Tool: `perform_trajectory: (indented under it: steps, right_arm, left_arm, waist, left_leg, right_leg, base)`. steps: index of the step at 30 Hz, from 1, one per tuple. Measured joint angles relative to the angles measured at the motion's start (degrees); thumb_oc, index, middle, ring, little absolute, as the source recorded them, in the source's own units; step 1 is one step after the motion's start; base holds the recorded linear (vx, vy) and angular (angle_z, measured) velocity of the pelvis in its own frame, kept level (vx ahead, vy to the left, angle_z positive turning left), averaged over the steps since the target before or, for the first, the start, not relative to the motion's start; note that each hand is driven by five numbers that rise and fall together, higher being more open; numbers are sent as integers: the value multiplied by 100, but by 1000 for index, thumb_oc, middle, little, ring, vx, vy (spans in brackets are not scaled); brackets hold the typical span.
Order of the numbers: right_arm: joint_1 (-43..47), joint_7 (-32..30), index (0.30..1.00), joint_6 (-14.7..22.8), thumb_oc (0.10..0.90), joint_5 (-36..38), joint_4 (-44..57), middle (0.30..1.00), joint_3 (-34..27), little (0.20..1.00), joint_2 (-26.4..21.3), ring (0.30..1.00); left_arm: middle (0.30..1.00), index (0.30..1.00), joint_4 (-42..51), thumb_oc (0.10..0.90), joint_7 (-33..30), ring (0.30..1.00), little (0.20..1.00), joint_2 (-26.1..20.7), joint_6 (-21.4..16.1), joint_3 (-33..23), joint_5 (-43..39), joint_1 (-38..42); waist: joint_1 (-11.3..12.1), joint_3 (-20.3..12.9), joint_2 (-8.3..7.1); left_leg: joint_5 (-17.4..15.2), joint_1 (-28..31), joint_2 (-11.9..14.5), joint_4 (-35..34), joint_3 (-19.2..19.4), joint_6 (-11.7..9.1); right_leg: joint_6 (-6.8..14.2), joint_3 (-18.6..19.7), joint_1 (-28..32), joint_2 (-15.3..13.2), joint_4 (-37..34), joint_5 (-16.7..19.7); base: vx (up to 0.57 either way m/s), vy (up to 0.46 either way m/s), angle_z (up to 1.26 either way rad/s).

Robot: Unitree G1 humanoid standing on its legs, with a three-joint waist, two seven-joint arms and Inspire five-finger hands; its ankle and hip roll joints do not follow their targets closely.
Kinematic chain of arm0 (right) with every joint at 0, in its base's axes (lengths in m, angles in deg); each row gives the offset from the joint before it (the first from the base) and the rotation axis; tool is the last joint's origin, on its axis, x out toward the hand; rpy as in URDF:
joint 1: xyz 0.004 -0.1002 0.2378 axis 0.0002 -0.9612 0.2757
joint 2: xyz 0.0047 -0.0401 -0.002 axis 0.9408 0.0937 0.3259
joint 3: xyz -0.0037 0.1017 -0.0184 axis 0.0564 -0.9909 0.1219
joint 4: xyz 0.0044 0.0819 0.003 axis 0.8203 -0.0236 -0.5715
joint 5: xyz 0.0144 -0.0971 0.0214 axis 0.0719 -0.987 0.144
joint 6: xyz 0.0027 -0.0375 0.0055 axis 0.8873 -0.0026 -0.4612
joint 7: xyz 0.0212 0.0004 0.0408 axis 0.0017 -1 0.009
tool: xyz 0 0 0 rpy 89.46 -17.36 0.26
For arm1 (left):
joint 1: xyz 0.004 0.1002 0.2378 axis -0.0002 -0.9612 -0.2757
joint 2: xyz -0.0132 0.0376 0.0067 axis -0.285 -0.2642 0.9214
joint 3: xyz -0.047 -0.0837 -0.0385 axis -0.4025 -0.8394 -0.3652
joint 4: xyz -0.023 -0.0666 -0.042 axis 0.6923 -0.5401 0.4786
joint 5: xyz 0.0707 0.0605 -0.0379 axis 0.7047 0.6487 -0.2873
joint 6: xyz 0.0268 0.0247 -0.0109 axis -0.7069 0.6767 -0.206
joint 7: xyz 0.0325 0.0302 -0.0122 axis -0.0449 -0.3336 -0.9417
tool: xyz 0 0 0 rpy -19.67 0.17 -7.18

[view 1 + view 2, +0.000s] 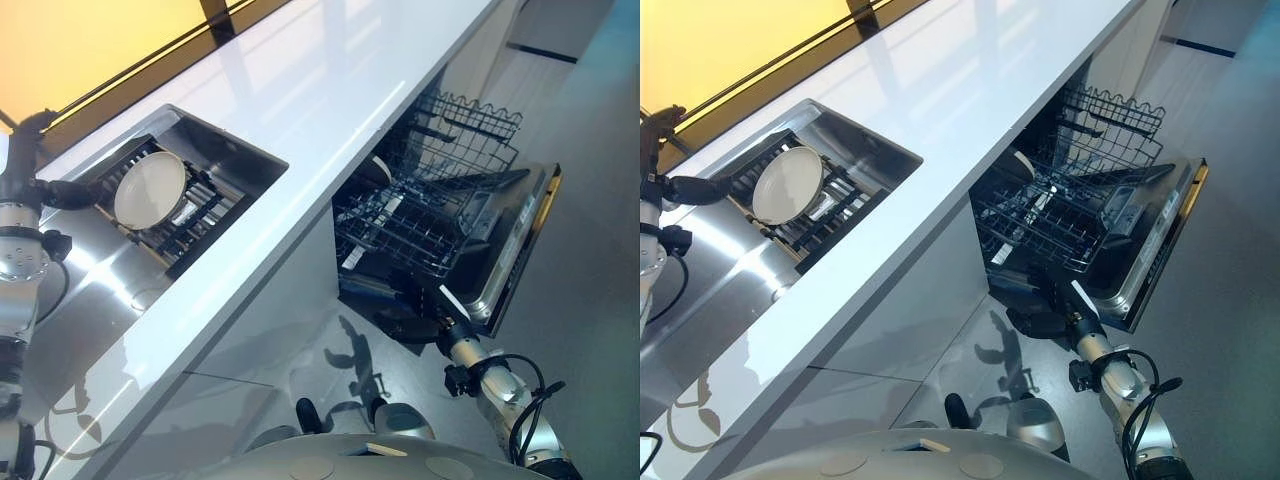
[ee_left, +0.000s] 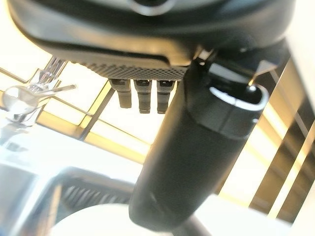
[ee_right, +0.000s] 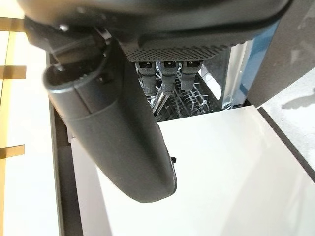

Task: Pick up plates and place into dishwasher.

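The left hand [image 1: 62, 193] reached in from the left edge of the head view toward the plate [image 1: 150, 189], which lay tilted on a dark rack [image 1: 190, 225] inside the sink [image 1: 215, 135] at the upper left. Its thumb sat near the plate's rim; contact could not be told. Its wrist view showed short fingers [image 2: 140, 98] hanging straight beside the thick thumb [image 2: 197, 162], holding nothing, plus a tap [image 2: 34, 93] near the window.

The right hand [image 1: 1040, 300] lay at the lower right, at the near edge of the open dishwasher [image 1: 505, 270] and its wire basket [image 1: 410, 225]. Its wrist view showed relaxed fingers [image 3: 167, 78] holding nothing, above a white panel [image 3: 221, 172]. The white counter [image 1: 330, 90] ran between sink and dishwasher.
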Motion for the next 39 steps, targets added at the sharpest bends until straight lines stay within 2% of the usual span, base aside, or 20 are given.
perform_trajectory:
  steps: [4,8,16,21,25,28,34,39]
  right_arm:
    - [58,202,900,-4,800,-3,2,900,222,900,-134,900]
    - [43,289,900,-50,800,-26,5,900,372,900,-198,900]
    - [33,621,900,-131,800,-44,10,900,470,900,-433,900]
    - [191,675,900,-133,800,-46,15,900,558,900,-615,900]
    - [205,666,900,-134,800,-43,15,900,587,900,-679,900]
    - [226,653,900,-133,800,-42,15,900,590,900,-747,900]
    - [359,551,900,-131,800,-40,15,900,598,900,-803,900]
    - [506,532,900,-122,800,-28,15,900,594,900,-844,900]
  left_arm:
    - [900,900,-373,800,427,900,900,-9,268,413,-17,391]
    - [900,900,-728,800,653,900,900,-8,366,798,-155,709]
    - [900,900,-1250,800,693,900,900,-8,453,1106,-434,1252]
    - [900,900,-1292,800,680,900,900,-8,645,1465,-491,1713]
    - [900,900,-1357,800,568,900,900,-8,820,1478,-496,1992]
    - [900,900,-1529,800,480,900,900,-23,990,1478,-497,2184]
    - [900,900,-1615,800,338,900,900,-70,995,1475,-649,2357]
    - [900,900,-1628,800,291,900,900,-71,988,1473,-817,2374]
  waist:
    - [-11,-5,-12]
    - [-100,-2,-18]
    - [-182,64,-47]
    - [-277,532,-58]
    - [-294,739,-50]
    - [-309,820,-49]
    - [-284,1112,-59]
    - [-277,1154,-61]
  left_leg:
    - [-8,-12,-4,0,91,7]
    - [-25,-21,-11,0,122,16]
    - [-32,-207,-68,1,267,52]
    - [-15,-234,-111,1,266,114]
    - [0,-331,-134,2,263,137]
    - [1,-396,-144,2,265,138]
    - [0,-419,-155,3,246,139]
    - [-2,-428,-165,2,235,138]
  right_leg:
    - [0,90,-124,8,104,0]
    - [2,105,-176,-2,129,0]
    - [27,126,-533,-48,334,11]
    - [83,131,-600,-103,414,22]
    - [92,126,-705,-116,437,28]
    - [93,124,-767,-122,434,29]
    - [95,87,-772,-138,424,29]
    - [105,76,-776,-153,425,22]
  base:
    - [85,47,-18]
    - [81,70,-8]
    - [39,97,-14]
    - [7,92,-1]
    - [1,84,1]
    - [-6,77,0]
    - [-20,91,2]
    - [-12,58,1]
